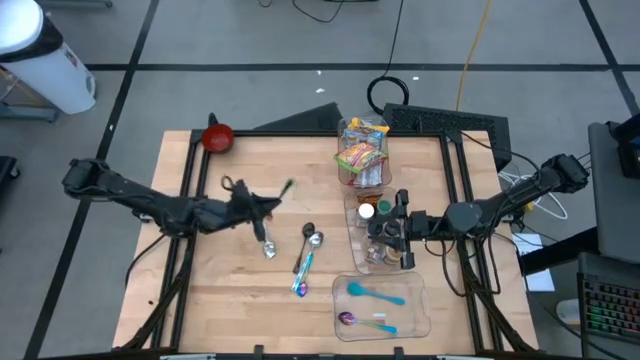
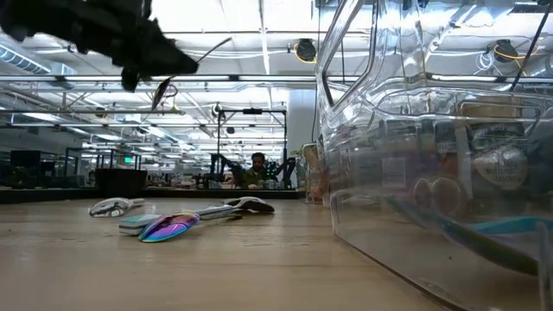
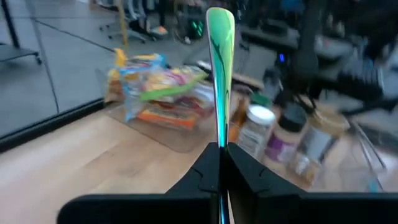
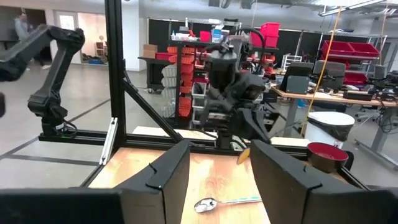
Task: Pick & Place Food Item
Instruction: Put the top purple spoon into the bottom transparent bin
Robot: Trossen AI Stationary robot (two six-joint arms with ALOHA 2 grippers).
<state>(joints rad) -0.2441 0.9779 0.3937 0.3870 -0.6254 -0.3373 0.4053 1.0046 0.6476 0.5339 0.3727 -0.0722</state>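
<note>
Across the wooden table (image 1: 230, 290), I saw clear bins (image 1: 390, 310) along the right side. My left claw (image 1: 262, 207) was clamped shut on a green-handled spoon (image 1: 287, 188), raised above the table. My right claw (image 1: 398, 228) hung part-open, empty, over the jar bin (image 1: 362, 262).

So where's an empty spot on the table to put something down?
Bare wood lies along the near edge of the table, left of the loose spoons, and at the far side between the red bowl and the snack bin. The right side, full of clear bins, is crowded.
</note>
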